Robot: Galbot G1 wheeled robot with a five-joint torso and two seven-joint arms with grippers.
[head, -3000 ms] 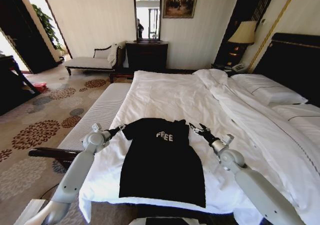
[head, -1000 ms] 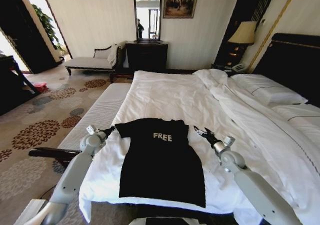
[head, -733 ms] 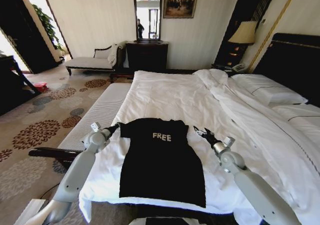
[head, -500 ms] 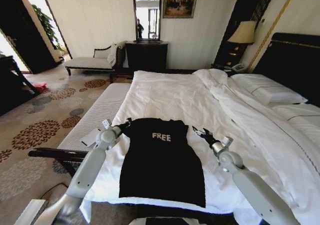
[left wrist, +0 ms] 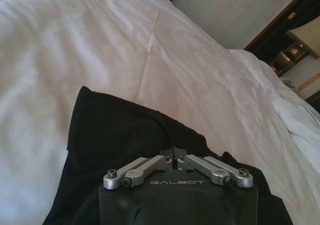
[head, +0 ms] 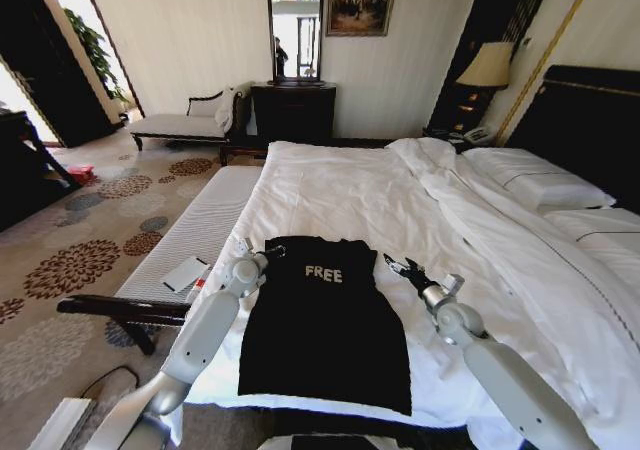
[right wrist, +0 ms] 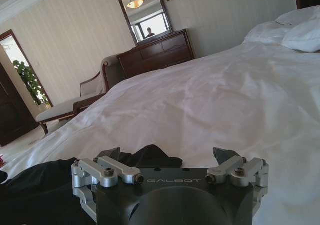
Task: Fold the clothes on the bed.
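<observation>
Both hands sit at the black T-shirt on the bed: left hand pinching its shoulder, right hand spread wide beside it.

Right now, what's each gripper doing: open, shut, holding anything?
Left gripper: shut on the black T-shirt, at its left sleeve.
Right gripper: open, holding nothing, beside the shirt's right sleeve on the bed.

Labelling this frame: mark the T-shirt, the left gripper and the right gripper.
T-shirt (head: 325, 325), head view, mid-body.
Left gripper (head: 274, 251), head view, shut fingertips.
Right gripper (head: 394, 264), head view, between open fingertips.
</observation>
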